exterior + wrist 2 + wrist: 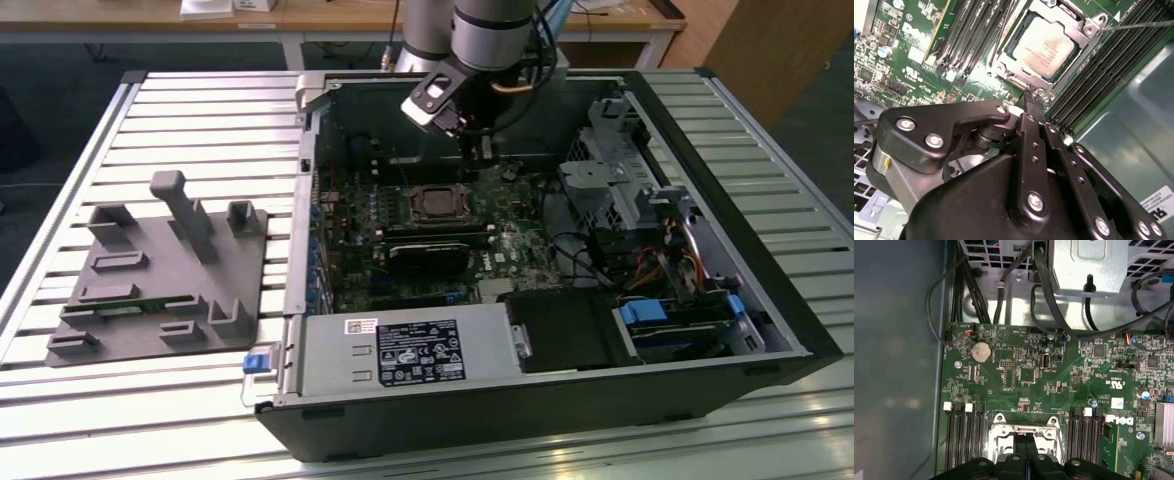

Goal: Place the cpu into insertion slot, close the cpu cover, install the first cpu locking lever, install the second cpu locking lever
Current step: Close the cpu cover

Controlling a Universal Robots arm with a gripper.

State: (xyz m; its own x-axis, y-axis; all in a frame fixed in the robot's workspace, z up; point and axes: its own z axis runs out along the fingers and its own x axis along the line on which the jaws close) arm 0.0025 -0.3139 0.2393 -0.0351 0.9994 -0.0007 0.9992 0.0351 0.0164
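The cpu point(1046, 47) lies flat in the insertion slot point(438, 204) on the green board, its grey face showing through the window of the cpu cover point(1081, 27). The silver cover lies down around it. A thin metal locking lever point(1139, 24) sticks out from the socket's corner, away from the frame. My gripper point(1033, 98) is shut, with its black fingers pressed together and their tips at the socket's edge by a corner screw. In the exterior view the gripper point(478, 152) hangs inside the computer case just behind the socket. In the first wrist view the fingertips point(1026, 446) overlap the cover point(1024, 426).
Memory slots point(969, 40) flank the socket on both sides. A black block point(430, 255) sits in front of it, with the power supply point(400, 355) nearer. The drive cage point(607, 185) and cables point(1044, 295) crowd the exterior view's right. A grey fixture point(160, 270) stands outside the case.
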